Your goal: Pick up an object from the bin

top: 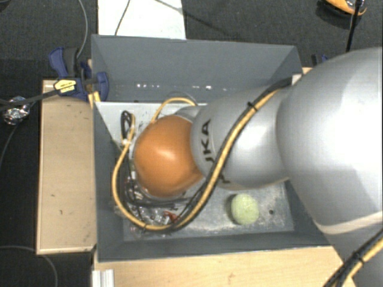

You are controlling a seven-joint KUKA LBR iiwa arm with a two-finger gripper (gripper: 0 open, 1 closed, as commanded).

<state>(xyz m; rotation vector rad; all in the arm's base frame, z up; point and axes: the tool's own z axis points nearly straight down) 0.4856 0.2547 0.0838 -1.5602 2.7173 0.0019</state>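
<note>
Silver arm [311,142] and orange cover [164,154] sit nearest you, so you cannot tell if the hand [146,205] is open or closed; the pale green ball [244,210] lies at its four o'clock.

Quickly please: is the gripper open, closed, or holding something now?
Gripper: cannot be told; the orange cover above it blocks the view, low at the left side of the bin.

One camera hangs above the bin [197,64] and looks down into it, tilted a little, it seems, toward the far wall. It sits close in. The arm [311,142], coming from the right, looms large and covers much of the bin's floor.
</note>
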